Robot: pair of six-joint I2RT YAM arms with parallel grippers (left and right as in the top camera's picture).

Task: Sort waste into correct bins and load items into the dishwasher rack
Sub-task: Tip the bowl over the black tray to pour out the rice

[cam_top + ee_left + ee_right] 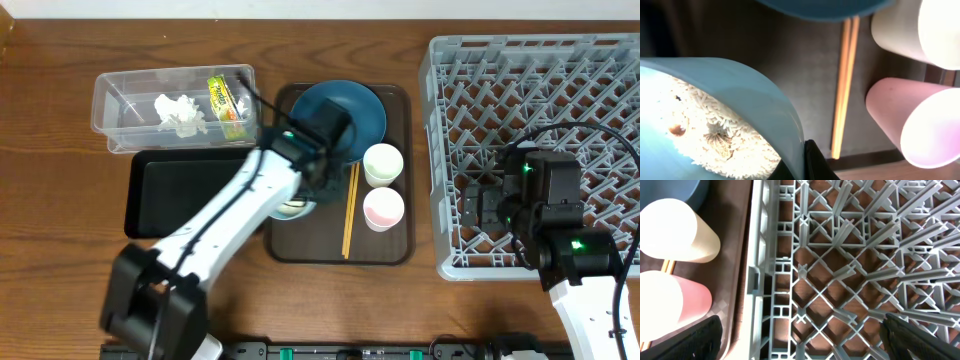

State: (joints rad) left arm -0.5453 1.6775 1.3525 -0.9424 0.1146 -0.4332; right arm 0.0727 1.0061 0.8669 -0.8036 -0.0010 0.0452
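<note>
The left hand (802, 163) is clamped on the rim of the light blue bowl (750, 95) in the air above the brown tray (395, 250) at frame centre, probably to tip its rice (700, 125) into a bin, while the right hand (805, 340) hangs with fingers apart over the rack (840, 255) at right.

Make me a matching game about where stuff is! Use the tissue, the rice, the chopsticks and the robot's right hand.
Things
1. white tissue
2. rice
3. chopsticks
4. right hand

Places
A. in the light blue bowl
B. open, above the grey rack
C. in the clear tub
D. lying on the brown tray

Right pairs: 1-C, 2-A, 3-D, 4-B
</note>
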